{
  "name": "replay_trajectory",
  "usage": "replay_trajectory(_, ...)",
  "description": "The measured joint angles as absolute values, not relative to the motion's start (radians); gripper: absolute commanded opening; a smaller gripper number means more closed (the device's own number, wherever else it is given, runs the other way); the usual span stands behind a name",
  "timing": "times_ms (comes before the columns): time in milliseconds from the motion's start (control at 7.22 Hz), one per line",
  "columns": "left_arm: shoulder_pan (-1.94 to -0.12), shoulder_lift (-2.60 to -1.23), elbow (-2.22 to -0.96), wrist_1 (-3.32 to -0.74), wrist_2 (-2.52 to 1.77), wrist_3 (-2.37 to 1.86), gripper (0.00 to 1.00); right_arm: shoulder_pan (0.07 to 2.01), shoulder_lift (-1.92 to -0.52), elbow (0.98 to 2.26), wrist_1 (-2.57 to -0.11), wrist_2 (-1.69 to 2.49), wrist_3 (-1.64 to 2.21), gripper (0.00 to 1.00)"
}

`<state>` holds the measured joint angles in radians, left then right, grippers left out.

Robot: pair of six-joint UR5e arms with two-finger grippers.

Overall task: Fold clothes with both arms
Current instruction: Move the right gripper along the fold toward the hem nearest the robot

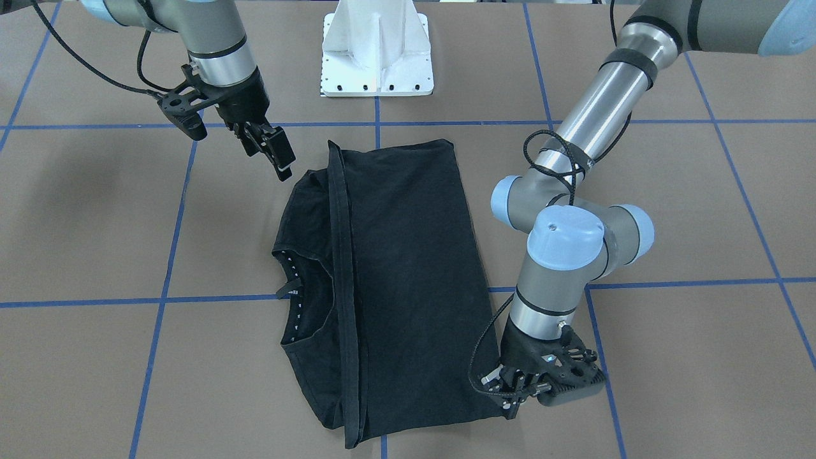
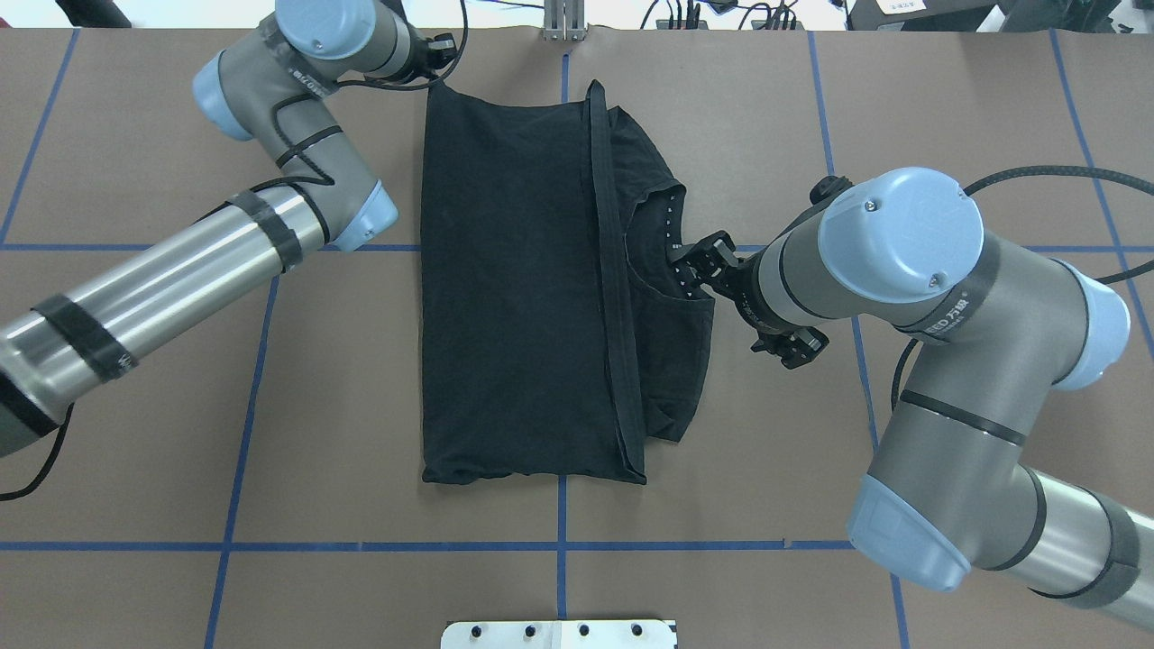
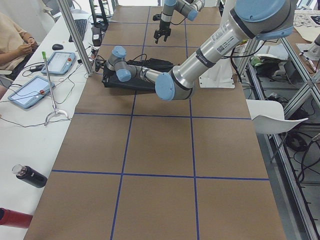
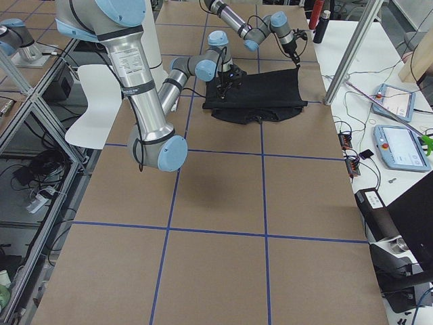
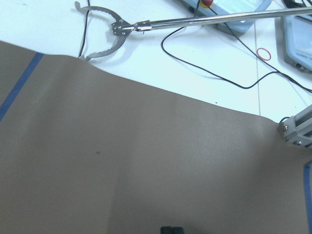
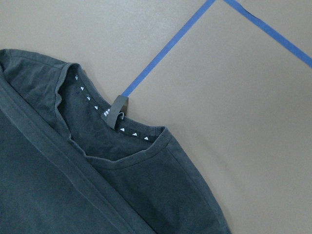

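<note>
T-shirt (image 2: 514, 297) matt soft cloth, table (image 2: 766, 108) matt paper-like w/ smooth tape (image 2: 361, 546), arm tubes (image 2: 162, 288) brushed metal, joint caps (image 2: 902, 230) semi-gloss plastic.

One black T-shirt (image 2: 514, 297) lies in the middle of the worktop (image 2: 766, 505). There are two robot arms, the left arm (image 2: 180, 270) and the right arm (image 2: 947, 297). Each arm carries one gripper, so two in total: the left gripper (image 1: 510, 390) and the right gripper (image 1: 271, 153). One white pedestal (image 1: 376, 57) stands at the worktop's edge on the robot's side. On the white side table (image 3: 20, 150) along the opposite edge I count two tablets, the first tablet (image 3: 59, 61) and the second tablet (image 3: 27, 92). There are also two bottles, a black bottle (image 3: 30, 176) and a red bottle (image 3: 12, 218), and one grabber tool (image 3: 51, 92). One person (image 3: 15, 37) sits at that table.
</note>
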<state>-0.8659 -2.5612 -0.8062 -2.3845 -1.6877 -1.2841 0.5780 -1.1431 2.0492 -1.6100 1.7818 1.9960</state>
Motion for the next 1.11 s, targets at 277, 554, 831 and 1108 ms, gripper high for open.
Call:
replay_trajectory(277, -0.867, -2.590, -0.763, -2.414, -1.681, -1.260, 0.55, 0.561, -1.127, 2.014, -1.558, 1.744, 1.995, 1.00)
replay_trajectory(554, -0.869, -2.589, -0.770, -2.418, -1.682, -1.204, 0.65, 0.501, -1.120, 1.982, -1.474, 1.693, 1.985, 1.00)
replay_trajectory(831, -0.891, -2.519, -0.867, -2.413, -1.690, -1.177, 0.65, 0.402, -1.113, 1.966, -1.487, 1.675, 1.884, 0.90)
replay_trajectory(1108, -0.910, -2.368, -1.045, -2.400, -1.740, -1.169, 0.65, 0.314, -1.107, 1.957, -1.564, 1.643, 1.648, 0.50)
